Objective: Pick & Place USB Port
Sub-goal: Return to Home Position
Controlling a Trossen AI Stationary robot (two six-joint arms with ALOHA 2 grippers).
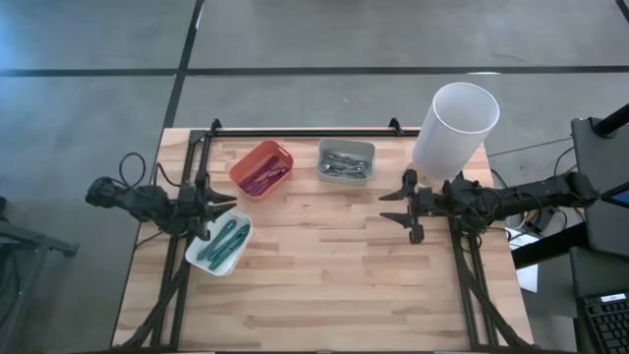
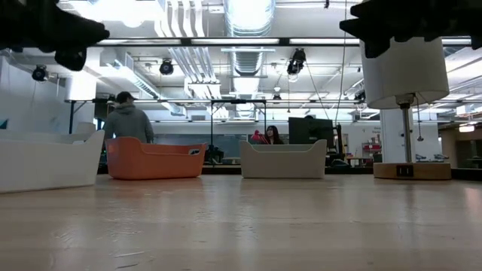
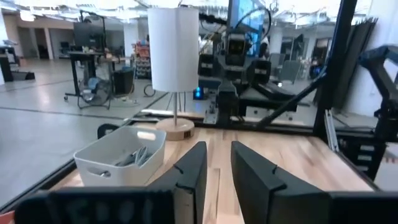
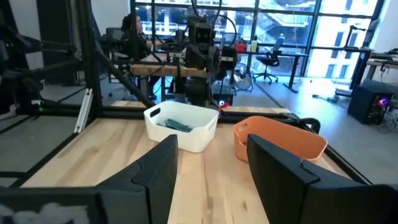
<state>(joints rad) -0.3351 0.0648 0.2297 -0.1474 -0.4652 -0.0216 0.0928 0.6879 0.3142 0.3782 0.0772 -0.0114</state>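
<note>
Three small bins sit on the wooden table. A white bin [image 1: 221, 243] holds teal parts, an orange bin [image 1: 261, 168] holds reddish parts, and a grey bin [image 1: 346, 159] holds grey parts. My left gripper [image 1: 218, 208] hovers at the table's left side, above the white bin's far end; in the left wrist view [image 3: 217, 152] its fingers stand a narrow gap apart, empty. My right gripper [image 1: 395, 208] hovers over bare wood at the right; its own view [image 4: 212, 146] shows it partly open and empty. The grippers point at each other.
A lamp with a tall white shade [image 1: 454, 128] stands on a round wooden base [image 2: 412, 171] at the far right, close behind my right arm. A black frame rail [image 1: 305, 132] runs along the far edge. Bare wood [image 1: 324, 285] fills the table's middle and near half. People show in the room beyond.
</note>
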